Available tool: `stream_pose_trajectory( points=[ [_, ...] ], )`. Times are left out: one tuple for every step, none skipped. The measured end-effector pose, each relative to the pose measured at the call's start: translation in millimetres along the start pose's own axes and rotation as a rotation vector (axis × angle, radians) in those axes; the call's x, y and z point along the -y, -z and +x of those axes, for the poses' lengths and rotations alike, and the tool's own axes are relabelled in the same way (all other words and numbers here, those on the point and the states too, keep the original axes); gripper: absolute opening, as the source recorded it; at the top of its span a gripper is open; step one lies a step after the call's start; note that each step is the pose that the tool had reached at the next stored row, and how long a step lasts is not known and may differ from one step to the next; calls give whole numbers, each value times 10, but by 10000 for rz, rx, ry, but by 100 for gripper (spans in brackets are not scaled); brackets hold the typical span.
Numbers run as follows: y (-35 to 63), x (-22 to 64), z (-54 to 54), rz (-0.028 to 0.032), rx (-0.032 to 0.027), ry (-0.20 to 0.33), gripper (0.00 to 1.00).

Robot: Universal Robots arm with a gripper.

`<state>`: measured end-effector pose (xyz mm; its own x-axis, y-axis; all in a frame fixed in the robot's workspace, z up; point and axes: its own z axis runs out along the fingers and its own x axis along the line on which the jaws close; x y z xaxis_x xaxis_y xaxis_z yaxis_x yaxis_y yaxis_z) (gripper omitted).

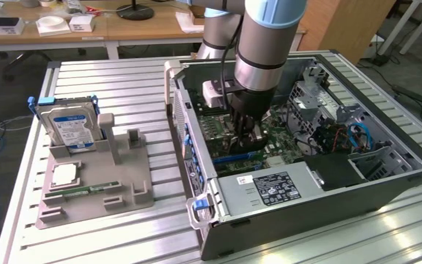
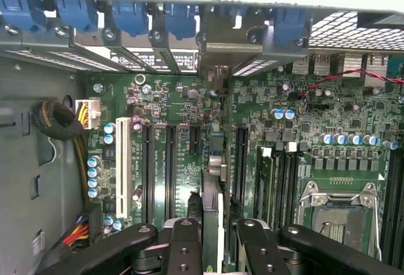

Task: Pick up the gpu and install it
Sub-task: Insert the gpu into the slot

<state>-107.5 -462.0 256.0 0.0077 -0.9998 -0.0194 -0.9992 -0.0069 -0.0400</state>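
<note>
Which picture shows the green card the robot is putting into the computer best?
The wrist view. There the gpu stands edge-on between the gripper fingers, right above the motherboard slots. In the exterior view the gripper is deep inside the computer case, and I cannot make the card out clearly.

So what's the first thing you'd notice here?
The big grey robot arm reaching down into the open black computer case, its black gripper over the green motherboard and clamped on a thin green card standing on edge. On the exterior view's left, a blue-labelled silver hard drive stands upright in a grey holder.
</note>
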Motion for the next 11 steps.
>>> stream_pose_trajectory(
  points=[
    [-5, 0, 0, 0, 0, 0, 26],
    [-11, -1, 0, 0, -1, 0, 26],
    [-17, -1, 1, 0, -1, 0, 26],
    [-24, -1, 1, 0, -1, 0, 26],
    [-30, -2, 1, 0, -1, 0, 26],
    [-36, -2, 1, 0, -1, 0, 26],
    [-41, -3, 1, 0, 0, 0, 26],
    [-46, -3, 1, 0, 0, 0, 26],
    [-48, -3, 2, -2, -3, 0, 26],
    [-49, -3, 2, -2, -4, 0, 26],
    [-49, -4, 2, -2, -4, 0, 26]
  ],
)
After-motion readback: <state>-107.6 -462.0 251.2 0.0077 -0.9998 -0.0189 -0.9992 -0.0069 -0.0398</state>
